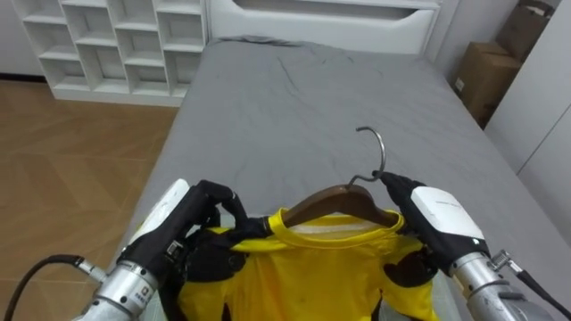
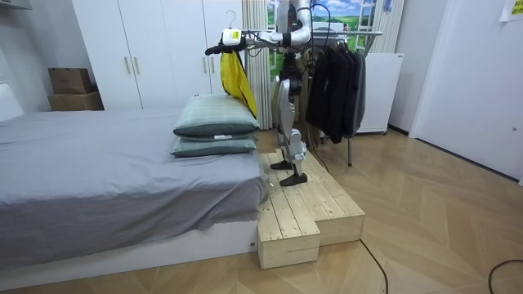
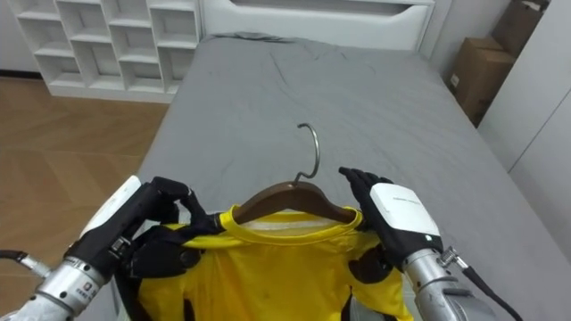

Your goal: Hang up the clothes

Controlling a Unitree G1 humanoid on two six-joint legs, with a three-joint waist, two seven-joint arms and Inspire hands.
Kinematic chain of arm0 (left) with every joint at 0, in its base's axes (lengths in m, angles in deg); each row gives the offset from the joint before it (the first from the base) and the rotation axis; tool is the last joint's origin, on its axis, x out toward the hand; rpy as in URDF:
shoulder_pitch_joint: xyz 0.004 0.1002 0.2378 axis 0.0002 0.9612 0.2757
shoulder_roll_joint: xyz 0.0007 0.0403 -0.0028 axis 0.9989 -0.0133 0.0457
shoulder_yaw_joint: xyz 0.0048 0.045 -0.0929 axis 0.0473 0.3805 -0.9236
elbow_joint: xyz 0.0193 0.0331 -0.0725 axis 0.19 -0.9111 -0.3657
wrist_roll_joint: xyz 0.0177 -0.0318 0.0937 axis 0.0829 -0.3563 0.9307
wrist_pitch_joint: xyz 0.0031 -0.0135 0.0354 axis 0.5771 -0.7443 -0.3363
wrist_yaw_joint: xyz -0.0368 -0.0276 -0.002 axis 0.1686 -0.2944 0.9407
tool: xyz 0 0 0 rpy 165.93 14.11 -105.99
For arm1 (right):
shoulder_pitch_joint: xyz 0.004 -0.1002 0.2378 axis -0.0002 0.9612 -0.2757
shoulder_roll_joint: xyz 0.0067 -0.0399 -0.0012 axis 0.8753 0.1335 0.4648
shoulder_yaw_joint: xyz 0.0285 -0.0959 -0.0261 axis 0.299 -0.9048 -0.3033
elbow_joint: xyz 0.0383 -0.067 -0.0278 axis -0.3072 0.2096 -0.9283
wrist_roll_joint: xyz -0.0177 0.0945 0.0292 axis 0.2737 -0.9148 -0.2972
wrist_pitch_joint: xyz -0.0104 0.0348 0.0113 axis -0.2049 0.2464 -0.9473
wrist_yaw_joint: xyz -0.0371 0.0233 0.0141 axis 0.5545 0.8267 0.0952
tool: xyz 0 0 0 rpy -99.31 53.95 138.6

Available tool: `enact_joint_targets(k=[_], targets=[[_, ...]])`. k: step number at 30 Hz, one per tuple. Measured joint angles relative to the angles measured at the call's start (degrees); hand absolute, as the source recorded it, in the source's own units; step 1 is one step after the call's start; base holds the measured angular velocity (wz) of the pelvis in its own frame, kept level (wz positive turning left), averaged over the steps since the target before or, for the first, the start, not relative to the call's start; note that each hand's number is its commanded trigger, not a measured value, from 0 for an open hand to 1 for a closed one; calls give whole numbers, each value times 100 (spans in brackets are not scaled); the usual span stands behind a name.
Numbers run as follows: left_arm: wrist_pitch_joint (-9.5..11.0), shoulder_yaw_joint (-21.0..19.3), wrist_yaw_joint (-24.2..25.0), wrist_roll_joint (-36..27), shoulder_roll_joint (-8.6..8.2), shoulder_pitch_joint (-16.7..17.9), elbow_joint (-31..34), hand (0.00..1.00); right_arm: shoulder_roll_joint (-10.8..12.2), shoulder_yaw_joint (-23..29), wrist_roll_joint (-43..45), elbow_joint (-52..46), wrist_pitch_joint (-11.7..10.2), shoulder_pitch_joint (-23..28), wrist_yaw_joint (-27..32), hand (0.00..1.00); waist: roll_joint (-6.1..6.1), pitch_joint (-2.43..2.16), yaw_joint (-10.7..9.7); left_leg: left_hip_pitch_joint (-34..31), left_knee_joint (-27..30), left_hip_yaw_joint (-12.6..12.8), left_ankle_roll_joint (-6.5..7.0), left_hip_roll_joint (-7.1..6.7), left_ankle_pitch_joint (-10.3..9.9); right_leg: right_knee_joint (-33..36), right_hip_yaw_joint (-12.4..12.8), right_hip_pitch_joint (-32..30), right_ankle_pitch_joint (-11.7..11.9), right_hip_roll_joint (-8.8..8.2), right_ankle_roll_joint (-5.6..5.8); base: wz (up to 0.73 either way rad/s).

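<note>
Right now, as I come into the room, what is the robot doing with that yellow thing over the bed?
The robot stands on a wooden platform beside the grey bed and holds up a yellow shirt that is already on a wooden hanger. The fingers of its left hand are curled round one shoulder of the shirt; its right hand is at the hanger's other end. The clothes rack with dark garments is behind it.
</note>
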Motion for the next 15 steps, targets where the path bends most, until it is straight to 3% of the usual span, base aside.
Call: enact_joint_targets(k=[8,9,11,15], targets=[[0,10,9,127,-16,0,0,100,52,-1,-104,191,-2,-10,-1,0,7,-7,2,11,18,0,0,0,0,2,-10,20,0,-5,0,0],[0,10,10,127,-16,0,0,100,52,-1,-105,191,-2,-10,0,40,7,-8,2,16,22,0,0,0,0,2,-11,26,0,-5,0,0],[0,12,12,127,-15,0,0,100,52,-1,-108,197,-2,-10,0,100,7,-8,-4,36,26,0,0,1,0,1,-12,47,0,-5,0,0],[0,14,12,127,-14,0,0,100,52,-1,-110,200,-3,-11,2,100,6,-11,-4,35,51,1,0,0,0,8,-12,52,0,-9,0,0]])
